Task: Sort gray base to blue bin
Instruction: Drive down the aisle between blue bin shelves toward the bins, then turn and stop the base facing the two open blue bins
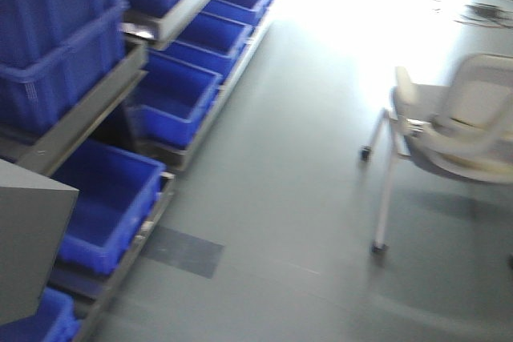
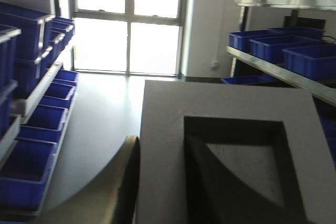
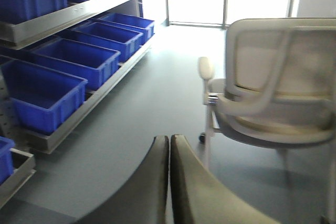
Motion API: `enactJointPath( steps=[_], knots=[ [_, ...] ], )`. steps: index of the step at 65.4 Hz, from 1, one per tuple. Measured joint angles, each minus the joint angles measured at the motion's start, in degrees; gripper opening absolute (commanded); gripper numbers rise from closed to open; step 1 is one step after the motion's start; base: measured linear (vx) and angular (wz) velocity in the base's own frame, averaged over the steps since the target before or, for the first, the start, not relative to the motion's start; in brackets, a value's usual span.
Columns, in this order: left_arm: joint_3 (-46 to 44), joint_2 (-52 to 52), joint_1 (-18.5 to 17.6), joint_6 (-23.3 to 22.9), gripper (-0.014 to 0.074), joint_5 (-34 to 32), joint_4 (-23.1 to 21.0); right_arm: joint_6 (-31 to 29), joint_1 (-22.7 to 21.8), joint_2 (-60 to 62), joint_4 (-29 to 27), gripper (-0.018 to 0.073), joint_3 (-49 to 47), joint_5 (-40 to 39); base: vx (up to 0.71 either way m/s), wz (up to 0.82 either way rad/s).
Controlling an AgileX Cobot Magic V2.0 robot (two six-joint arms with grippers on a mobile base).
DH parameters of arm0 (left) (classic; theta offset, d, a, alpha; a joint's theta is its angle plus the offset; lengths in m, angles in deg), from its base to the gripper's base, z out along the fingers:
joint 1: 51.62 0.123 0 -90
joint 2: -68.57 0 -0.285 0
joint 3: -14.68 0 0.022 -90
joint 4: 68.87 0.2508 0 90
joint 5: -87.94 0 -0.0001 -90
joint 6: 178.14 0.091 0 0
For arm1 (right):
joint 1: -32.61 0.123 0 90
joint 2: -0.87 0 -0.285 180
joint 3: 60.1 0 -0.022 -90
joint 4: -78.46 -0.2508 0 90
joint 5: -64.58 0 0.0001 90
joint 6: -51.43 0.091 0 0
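Left jaws hold the gray block (image 2: 231, 153). It fills the space straight ahead of them, with one finger (image 2: 125, 179) flat against its left side. The opposite finger reaches into the block's recess, so the grip is on the block's left wall. Block is near-cubic with no real long axis; its square recess (image 2: 239, 166) faces the left wrist camera. Right jaws are pressed together with nothing between them, chair (image 3: 273, 87) ahead and to their right.

Relation that matters: the nearest blue bin (image 1: 132, 226), low on the rack (image 1: 80, 114), lies left of and below the left jaws. In the front view the block overlaps the bin's near edge; can't tell if it's above the opening. Left arm is nearer and carries the load. Next move probably needs a swing left, then down past the rim.

Views: front camera catches only a corner of the block but gives the block-to-bin layout. Left wrist shows recess and finger contact, but the block masks what's beneath. Right wrist shows the bin row left of its jaws, no block.
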Motion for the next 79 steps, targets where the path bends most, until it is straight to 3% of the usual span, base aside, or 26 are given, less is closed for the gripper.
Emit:
enactJointPath(
  steps=[79],
  knots=[
    [0.0, 0.0, 0.0, 0.0, 0.0146, -0.05, 0.0, 0.0, 0.0, 0.0, 0.0, -0.0005, 0.0, 0.0, 0.19, 0.74]
  ],
)
